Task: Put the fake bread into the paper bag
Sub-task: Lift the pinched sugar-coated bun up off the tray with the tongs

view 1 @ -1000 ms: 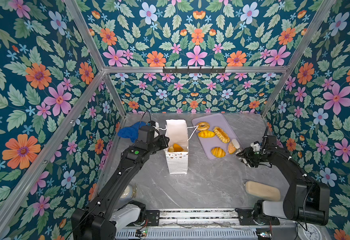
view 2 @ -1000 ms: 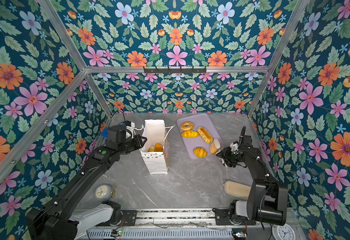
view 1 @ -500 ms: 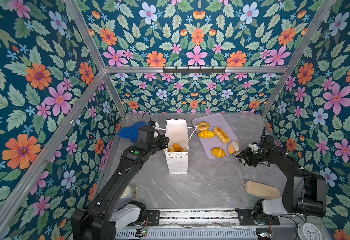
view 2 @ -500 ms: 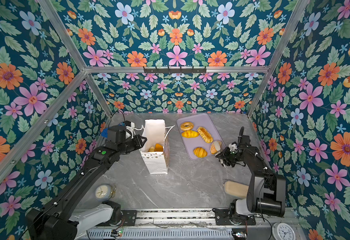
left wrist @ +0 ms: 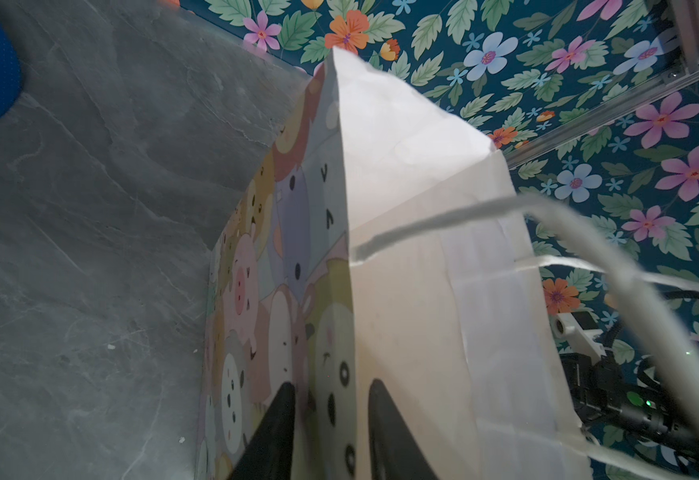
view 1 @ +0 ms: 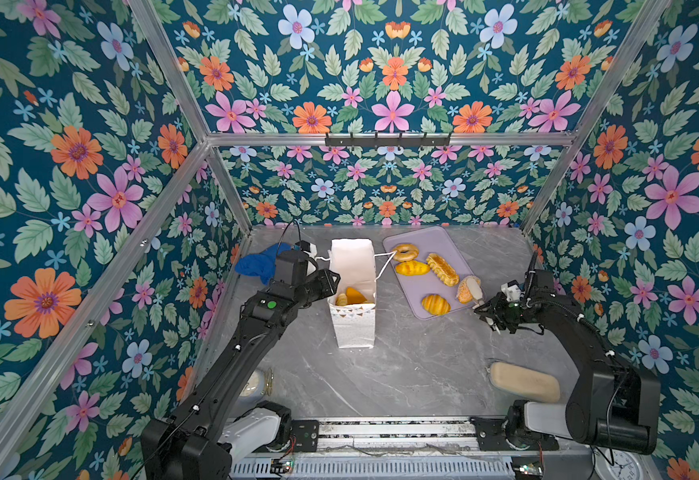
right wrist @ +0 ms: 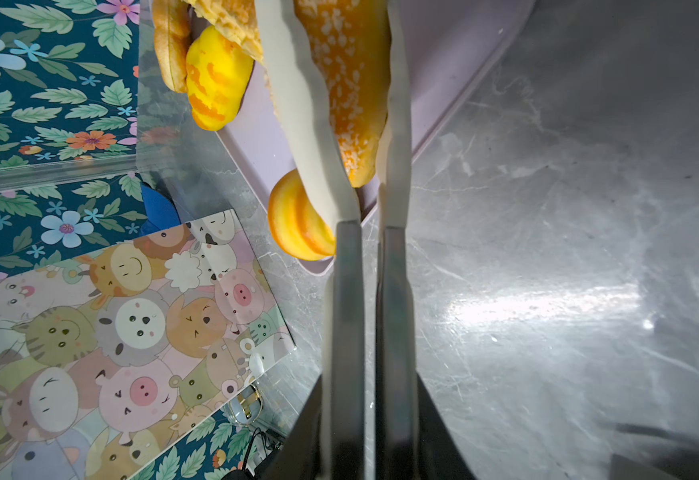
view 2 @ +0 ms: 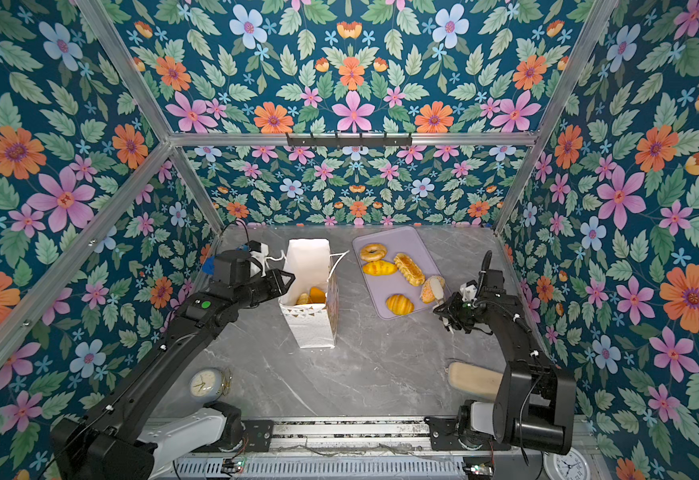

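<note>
Pastries (view 1: 354, 296) lie in the paper bag (view 1: 354, 332); left jaws stand apart astride its nine-o'clock wall; right jaws squeeze tongs that clamp a speckled bun (view 1: 462, 291) at four o'clock on the tray (view 1: 443, 249).

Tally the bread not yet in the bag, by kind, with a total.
Ring bagel: 1
Yellow striped buns: 2
Long braided loaf: 1
Seeded bun: 1
Total: 5
</note>
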`<state>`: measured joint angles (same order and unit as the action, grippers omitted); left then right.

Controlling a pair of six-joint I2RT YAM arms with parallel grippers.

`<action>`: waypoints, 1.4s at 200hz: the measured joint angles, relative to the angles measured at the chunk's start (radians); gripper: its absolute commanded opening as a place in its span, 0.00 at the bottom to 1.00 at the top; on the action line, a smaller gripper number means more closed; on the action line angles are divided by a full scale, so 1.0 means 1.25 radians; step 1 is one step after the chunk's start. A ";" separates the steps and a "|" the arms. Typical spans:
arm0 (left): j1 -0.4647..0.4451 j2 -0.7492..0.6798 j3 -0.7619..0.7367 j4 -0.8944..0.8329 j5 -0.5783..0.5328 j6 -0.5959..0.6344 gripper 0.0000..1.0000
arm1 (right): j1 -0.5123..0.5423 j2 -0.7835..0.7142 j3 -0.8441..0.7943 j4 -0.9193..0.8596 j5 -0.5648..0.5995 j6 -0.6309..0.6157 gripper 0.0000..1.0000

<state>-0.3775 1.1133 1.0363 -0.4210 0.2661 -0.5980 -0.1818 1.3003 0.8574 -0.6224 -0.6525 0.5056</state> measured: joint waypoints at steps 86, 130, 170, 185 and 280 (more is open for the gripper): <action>0.000 -0.020 0.016 -0.012 -0.012 0.002 0.29 | 0.072 -0.092 0.091 -0.097 0.063 -0.007 0.23; 0.000 -0.032 0.021 -0.041 -0.023 0.003 0.24 | 0.104 -0.119 0.127 -0.133 0.104 -0.009 0.23; 0.000 -0.039 0.026 -0.050 -0.026 0.005 0.20 | 0.108 -0.143 0.144 -0.156 0.121 -0.009 0.24; 0.000 -0.041 0.028 -0.053 -0.028 0.005 0.18 | 0.110 -0.151 0.153 -0.163 0.128 -0.009 0.24; -0.001 -0.039 0.036 -0.059 -0.029 0.005 0.13 | 0.143 -0.211 0.273 -0.231 0.169 -0.006 0.24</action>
<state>-0.3786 1.0641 1.0817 -0.4950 0.2302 -0.5919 -0.0029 1.0370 1.1992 -0.9115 -0.4412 0.4976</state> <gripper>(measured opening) 0.132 0.276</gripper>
